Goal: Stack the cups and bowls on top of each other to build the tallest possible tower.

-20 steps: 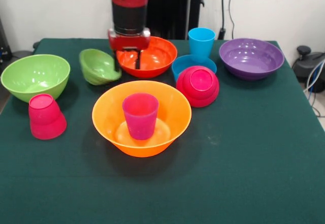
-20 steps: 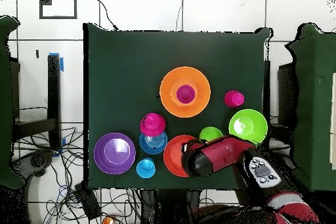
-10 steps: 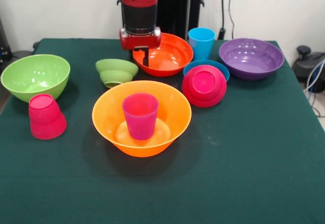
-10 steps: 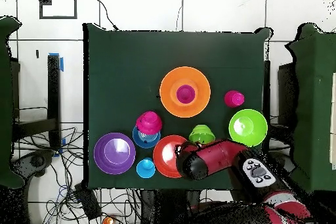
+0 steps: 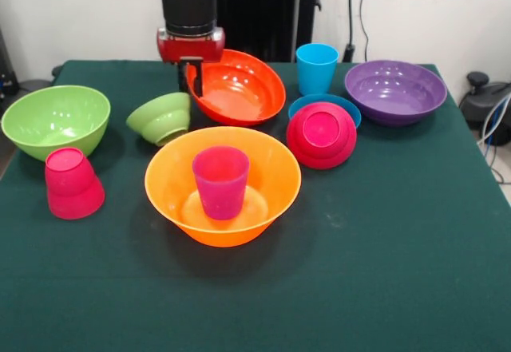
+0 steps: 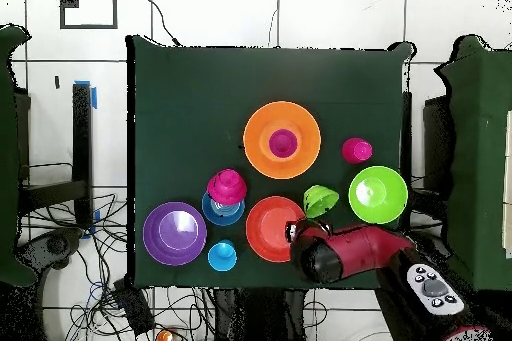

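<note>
My gripper (image 5: 192, 78) is shut on the left rim of the red-orange bowl (image 5: 239, 88), which tilts up on that side; overhead, the gripper (image 6: 296, 230) sits at that bowl's (image 6: 270, 229) edge. The large orange bowl (image 5: 223, 184) stands mid-table with the purple-magenta cup (image 5: 220, 180) upright inside it. A small lime green bowl (image 5: 161, 118) lies tipped just left of the gripper. The pink-red small bowl (image 5: 321, 135) rests upside down on the small blue bowl (image 5: 302, 102). The sky blue cup (image 5: 316, 67) stands behind them. The red-pink cup (image 5: 72, 183) is upside down at the left.
A large lime green bowl (image 5: 54, 119) sits at the left edge and a large purple bowl (image 5: 395, 90) at the back right. Overhead, the arm (image 6: 360, 252) reaches in over the table's near edge beside the green bowl (image 6: 378, 193).
The gripper moved left in the front view, taking the red-orange bowl with it and tilting it more. The small green bowl shifted left and turned, still tipped on its side.
</note>
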You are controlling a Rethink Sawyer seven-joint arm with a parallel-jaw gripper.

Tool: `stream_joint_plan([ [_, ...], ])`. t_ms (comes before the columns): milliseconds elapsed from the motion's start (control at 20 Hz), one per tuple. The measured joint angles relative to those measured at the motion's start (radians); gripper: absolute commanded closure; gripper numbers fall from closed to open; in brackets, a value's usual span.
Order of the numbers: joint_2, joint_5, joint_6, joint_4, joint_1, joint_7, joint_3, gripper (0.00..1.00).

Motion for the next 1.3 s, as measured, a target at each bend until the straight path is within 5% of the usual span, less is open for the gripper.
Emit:
stream_joint_plan([
  [150,-0.024,0.012,0.011,0.005,-0.021,0.0,0.015,1.0],
  [650,-0.253,0.29,0.274,0.051,-0.332,-0.021,0.31,1.0],
  [850,-0.307,0.358,0.285,0.053,-0.405,-0.021,0.403,1.0],
  [1300,-0.461,0.648,0.302,0.061,-0.698,-0.021,0.814,1.0],
])
